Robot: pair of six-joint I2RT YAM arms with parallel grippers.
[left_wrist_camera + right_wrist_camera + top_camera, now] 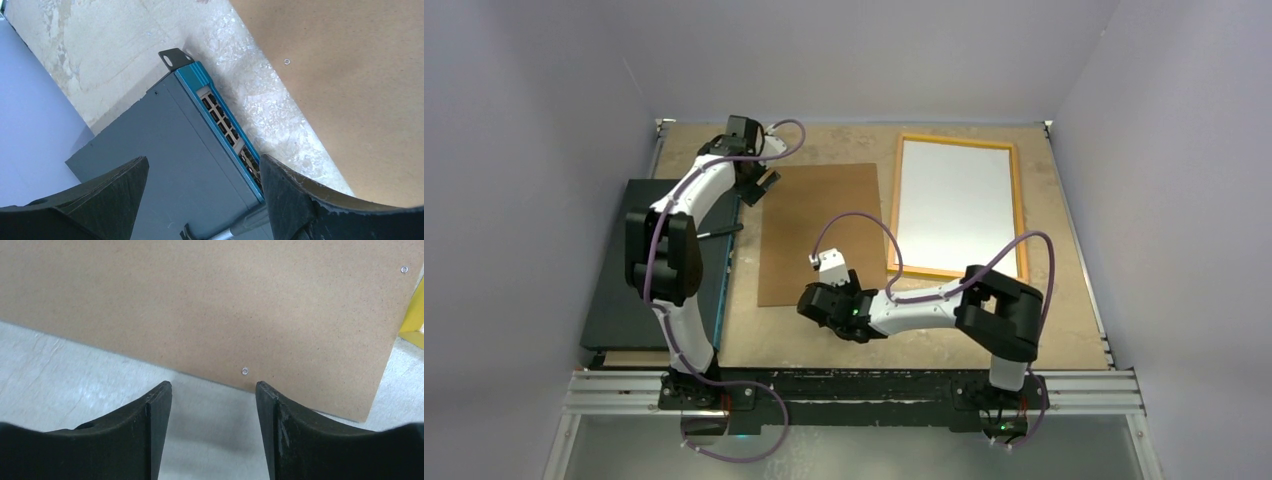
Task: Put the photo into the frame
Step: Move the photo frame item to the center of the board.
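Observation:
The yellow-orange frame (1016, 205) lies flat at the back right of the table. A white rectangle (954, 205) fills it, which looks like the photo with its plain back up. A corner of the frame (414, 310) shows at the right edge of the right wrist view. My right gripper (809, 303) (214, 390) is open and empty, low over the table just short of the near edge of the brown backing board (819, 230) (210, 305). My left gripper (764, 185) (203, 165) is open and empty at the back left, above the dark box.
A dark grey box with a blue front edge (624, 270) (170, 150) lies along the left side of the table, beside the brown board (350, 90). Grey walls close in the left, back and right. The arms' rail runs along the near edge.

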